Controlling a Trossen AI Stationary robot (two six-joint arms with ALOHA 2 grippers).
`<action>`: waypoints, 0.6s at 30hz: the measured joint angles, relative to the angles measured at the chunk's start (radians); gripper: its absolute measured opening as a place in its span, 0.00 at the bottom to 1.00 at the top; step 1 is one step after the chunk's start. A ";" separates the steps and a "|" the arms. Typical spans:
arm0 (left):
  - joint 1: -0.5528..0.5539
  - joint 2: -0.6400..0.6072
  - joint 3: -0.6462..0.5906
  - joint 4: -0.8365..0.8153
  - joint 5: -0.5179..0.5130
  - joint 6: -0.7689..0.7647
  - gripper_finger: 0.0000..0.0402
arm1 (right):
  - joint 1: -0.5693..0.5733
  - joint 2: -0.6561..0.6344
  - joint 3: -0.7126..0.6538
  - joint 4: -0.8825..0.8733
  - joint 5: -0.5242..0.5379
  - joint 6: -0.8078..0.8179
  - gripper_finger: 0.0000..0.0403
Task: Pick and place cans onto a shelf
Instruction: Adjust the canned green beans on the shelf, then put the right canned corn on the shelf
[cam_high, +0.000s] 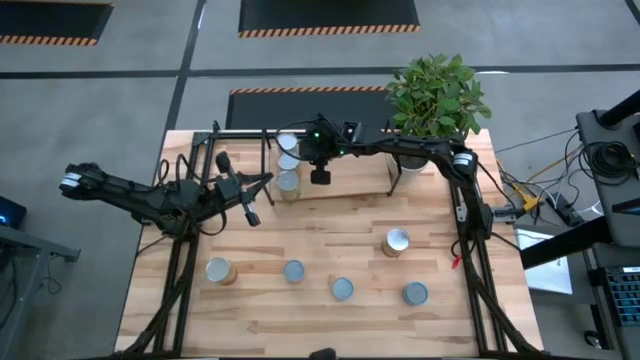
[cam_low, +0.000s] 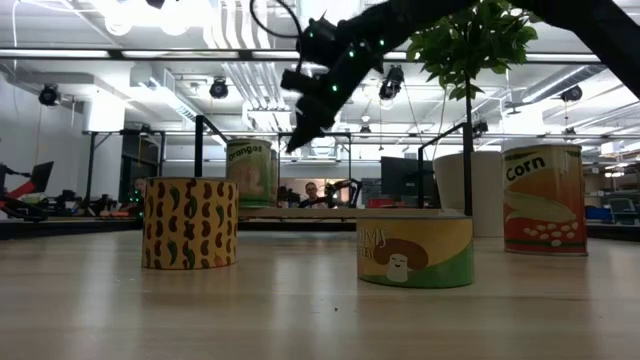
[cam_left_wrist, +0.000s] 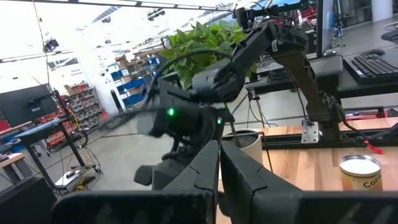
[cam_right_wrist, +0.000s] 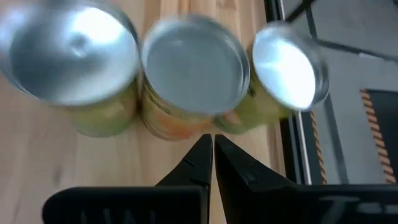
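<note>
Three cans (cam_high: 288, 163) stand in a row on the shelf (cam_high: 355, 185) at the table's far side; the right wrist view looks down on their silvery tops (cam_right_wrist: 194, 62). My right gripper (cam_high: 320, 177) hovers above the shelf board just right of that row, shut and empty (cam_right_wrist: 213, 144). It also shows raised in the low view (cam_low: 297, 140). My left gripper (cam_high: 262, 182) is held left of the shelf cans, shut and empty (cam_left_wrist: 219, 149). Several more cans stand upright on the tabletop, among them a corn can (cam_high: 397, 241) and a bean can (cam_low: 190, 222).
A white plant pot (cam_high: 410, 160) with a leafy plant (cam_high: 437, 95) stands at the far right, beside the shelf. Loose cans stand along the near half of the table at left (cam_high: 218, 270), middle (cam_high: 342, 289) and right (cam_high: 415, 293). Black frame rails run down both table sides.
</note>
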 joint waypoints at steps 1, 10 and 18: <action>0.000 0.000 0.000 0.000 0.000 0.000 0.00 | -0.004 0.001 -0.012 0.009 0.000 0.006 0.02; 0.000 0.000 0.000 0.000 0.000 0.000 0.00 | -0.003 0.002 -0.064 0.131 -0.009 0.019 0.02; 0.000 0.000 0.000 0.000 0.000 0.000 0.00 | 0.000 0.002 -0.064 0.170 -0.009 0.032 0.02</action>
